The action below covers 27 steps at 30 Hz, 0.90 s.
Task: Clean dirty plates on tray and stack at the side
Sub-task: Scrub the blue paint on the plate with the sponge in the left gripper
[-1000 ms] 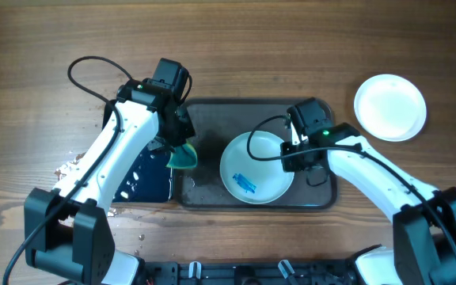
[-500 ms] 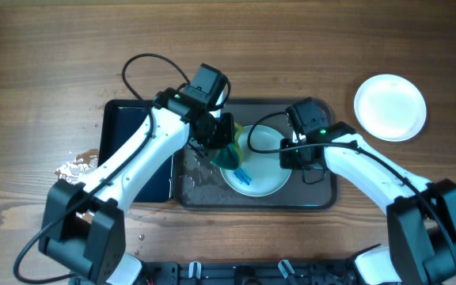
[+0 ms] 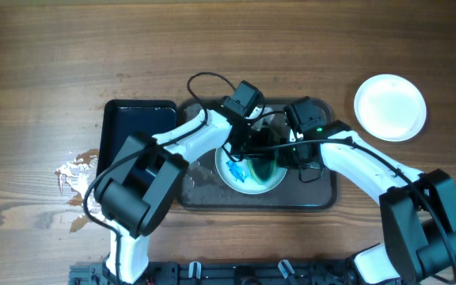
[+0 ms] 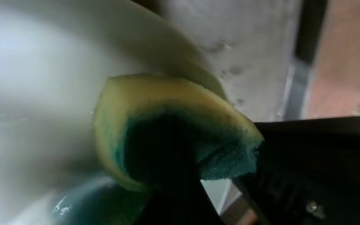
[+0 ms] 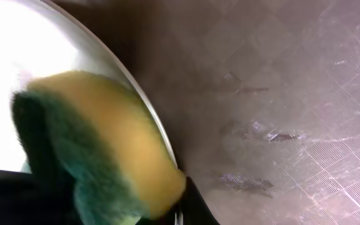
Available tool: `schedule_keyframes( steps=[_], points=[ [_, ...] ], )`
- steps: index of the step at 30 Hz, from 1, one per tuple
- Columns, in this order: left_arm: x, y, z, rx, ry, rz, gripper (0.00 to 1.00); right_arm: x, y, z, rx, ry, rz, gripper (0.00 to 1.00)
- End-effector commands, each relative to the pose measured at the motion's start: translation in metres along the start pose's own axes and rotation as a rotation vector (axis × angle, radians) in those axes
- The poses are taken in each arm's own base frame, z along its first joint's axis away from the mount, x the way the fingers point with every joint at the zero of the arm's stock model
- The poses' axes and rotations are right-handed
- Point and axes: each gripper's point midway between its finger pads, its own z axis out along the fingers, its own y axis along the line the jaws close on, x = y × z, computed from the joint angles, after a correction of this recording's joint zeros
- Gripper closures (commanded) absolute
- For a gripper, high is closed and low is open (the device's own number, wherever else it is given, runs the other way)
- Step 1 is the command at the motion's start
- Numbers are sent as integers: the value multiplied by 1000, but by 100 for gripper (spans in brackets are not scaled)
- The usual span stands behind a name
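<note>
1. Left gripper (image 3: 253,152) is pinching a yellow-and-green foam sponge (image 4: 167,125), fingers closed on it, and is pressing it against the inner face of a round white plate (image 3: 248,188)
2. A blue smear (image 3: 236,169) is showing on that plate just beside the sponge, so the wipe is looking begun but not finished
3. Right gripper (image 3: 298,154) is sitting at the plate's right rim; its fingers are nipping the rim
4. The plate is lying inside the large dark grey rectangular tray (image 3: 200,190) with raised rim; no other plate is showing on it
5. Left of it, a narrower glossy black tray (image 3: 133,142) is lying alongside, with spilled water puddled near it on the wooden table (image 3: 54,63)
6. Farthest out, at the right side, a second white plate (image 3: 390,107) is resting clean on the table, well apart from the tray; whether more are stacked under it is not showing
7. Judgement: task is looking well along, with this plate's smear left to clear and the plate left to carry to the side
</note>
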Motion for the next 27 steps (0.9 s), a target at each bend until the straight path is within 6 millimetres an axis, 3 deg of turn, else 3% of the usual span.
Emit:
schedule_keyframes(
  steps=[1, 4, 7, 9, 12, 14, 18, 22, 24, 27],
  points=[
    [2, 5, 3, 36, 37, -92, 96, 5, 0, 5, 5, 31, 14, 96],
    [9, 96, -26, -343, -19, -368, 96, 5, 0, 5, 5, 31, 14, 96],
    [34, 170, -78, -670, -14, -532, 96, 4, 0, 5, 3, 27, 14, 96],
    [43, 194, -101, -787, -13, -569, 96, 3, 0, 5, 1, 24, 14, 96],
    [46, 209, -118, -900, -44, -584, 96, 3, 0, 5, 2, 25, 14, 95],
    [39, 191, -98, -779, -10, -506, 96, 3, 0, 5, 2, 24, 14, 96],
    [22, 98, -33, -311, 70, -263, 96, 3, 0, 5, 3, 26, 14, 95],
    [12, 11, -1, 33, 80, -96, 96, 5, 0, 5, 5, 31, 14, 95],
    [10, -12, 5, 115, 77, -57, 96, 4, 0, 5, 5, 31, 15, 96],
    [2, -7, 4, 87, 43, -79, 96, 5, 0, 5, 5, 33, 15, 96]
  ],
)
